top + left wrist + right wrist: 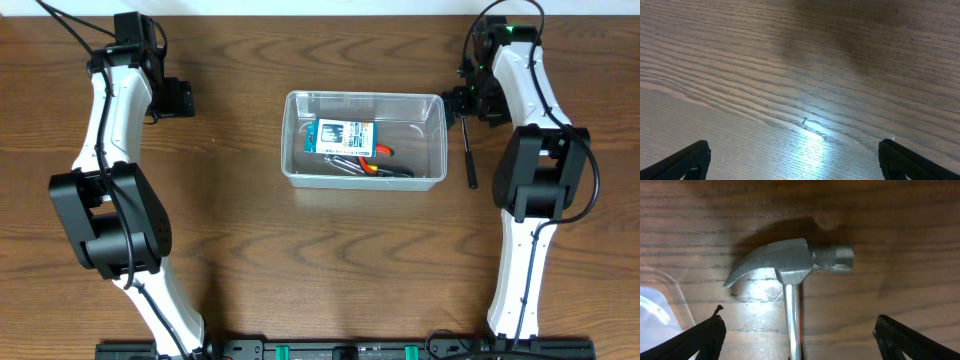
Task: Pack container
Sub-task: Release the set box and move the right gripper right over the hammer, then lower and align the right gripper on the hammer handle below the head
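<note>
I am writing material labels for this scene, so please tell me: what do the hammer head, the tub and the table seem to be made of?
Hammer head: probably steel, with a dull grey finish and soft highlights.
Tub: clear, glossy plastic; the walls are see-through with bright glints.
Table: wood or a wood-look laminate, I cannot tell which; it has brown grain lines and a slight sheen under the light.
</note>
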`<state>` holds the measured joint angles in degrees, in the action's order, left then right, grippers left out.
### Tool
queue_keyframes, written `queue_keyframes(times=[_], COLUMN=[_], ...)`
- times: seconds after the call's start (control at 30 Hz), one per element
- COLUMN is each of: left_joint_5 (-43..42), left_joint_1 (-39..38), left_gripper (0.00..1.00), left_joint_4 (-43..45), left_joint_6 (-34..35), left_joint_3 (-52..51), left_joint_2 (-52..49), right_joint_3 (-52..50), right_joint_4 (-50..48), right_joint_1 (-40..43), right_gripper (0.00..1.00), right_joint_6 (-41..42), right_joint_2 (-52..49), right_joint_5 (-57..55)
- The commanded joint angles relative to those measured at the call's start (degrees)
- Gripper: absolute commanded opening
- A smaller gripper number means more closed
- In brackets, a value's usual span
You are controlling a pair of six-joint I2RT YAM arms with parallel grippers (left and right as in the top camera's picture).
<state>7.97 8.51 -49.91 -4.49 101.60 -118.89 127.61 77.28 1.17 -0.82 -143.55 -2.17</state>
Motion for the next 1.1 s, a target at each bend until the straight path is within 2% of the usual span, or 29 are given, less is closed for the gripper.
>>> queue_keyframes(times=[0.0,0.47,1.07], left_joint_5=[0.9,0.9,0.9], left_joint_1=[0.0,0.0,0.0], left_gripper=[0.98,0.98,0.98], left_joint_4=[-0.2,-0.2,-0.2], left_joint_6=[0.1,0.1,0.1], left_joint_3=[-0.2,-0.2,-0.2], left_joint_2=[-1.0,-1.0,-1.0], right_joint_3=[-0.6,-0.6,-0.7], right_joint_4=[-0.6,-4.5,-4.5], right_joint_1=[0.7,1.1,1.4], right_gripper=[0.96,0.97,0.94], right_joint_6=[0.6,0.6,0.3], right_joint_2=[0.0,0.0,-0.1], right_joint_5=[-0.4,-0.6,-0.8])
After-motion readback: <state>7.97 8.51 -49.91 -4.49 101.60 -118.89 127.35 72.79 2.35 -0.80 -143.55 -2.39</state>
